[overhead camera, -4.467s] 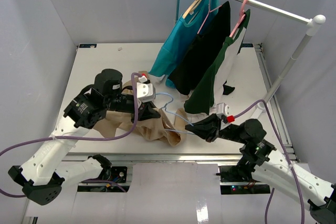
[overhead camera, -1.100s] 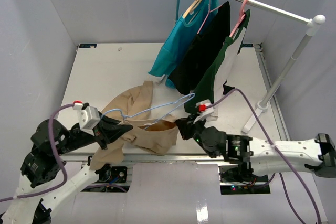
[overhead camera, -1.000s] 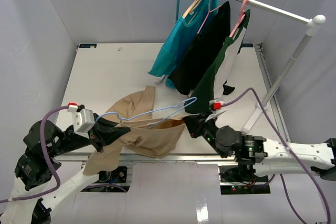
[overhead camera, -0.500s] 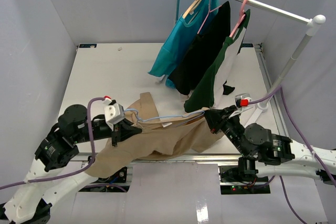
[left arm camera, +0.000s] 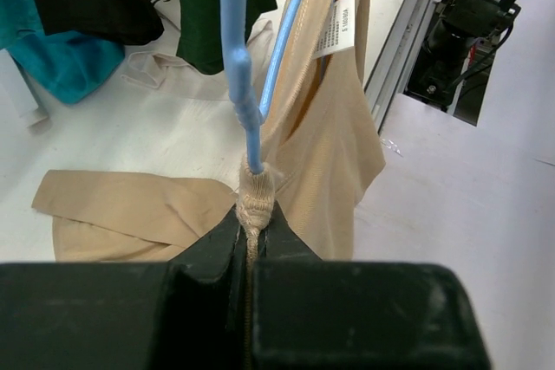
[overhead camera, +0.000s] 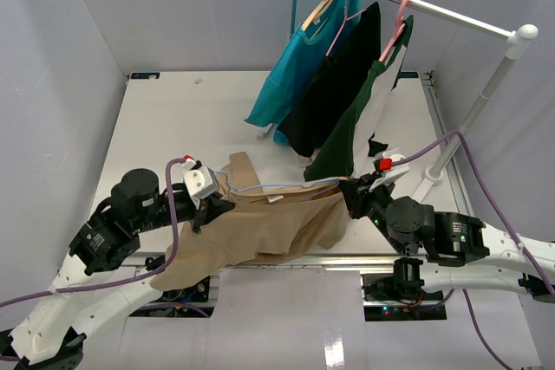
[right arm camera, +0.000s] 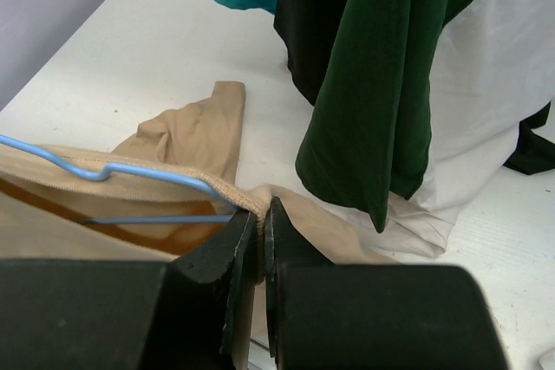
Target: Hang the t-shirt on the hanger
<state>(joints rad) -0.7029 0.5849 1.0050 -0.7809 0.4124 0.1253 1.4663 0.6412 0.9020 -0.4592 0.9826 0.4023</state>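
The tan t-shirt (overhead camera: 251, 227) hangs stretched between my two grippers above the table's near edge, its lower part drooping over the edge. The light-blue hanger (overhead camera: 269, 186) runs through its neck opening, between the grippers. My left gripper (overhead camera: 208, 205) is shut on the ribbed collar (left arm camera: 255, 197) where the hanger (left arm camera: 236, 49) comes out. My right gripper (overhead camera: 351, 197) is shut on the collar's other end (right arm camera: 260, 207), beside the hanger's wire (right arm camera: 139, 173). A sleeve (right arm camera: 195, 132) lies on the table.
A white rail (overhead camera: 416, 2) at the back right carries a teal shirt (overhead camera: 290, 67), a black garment (overhead camera: 334, 88) and a dark green shirt (overhead camera: 360, 119) on wooden and pink hangers. White cloth (right arm camera: 486, 127) lies under them. The rail's post (overhead camera: 473, 114) stands behind my right arm.
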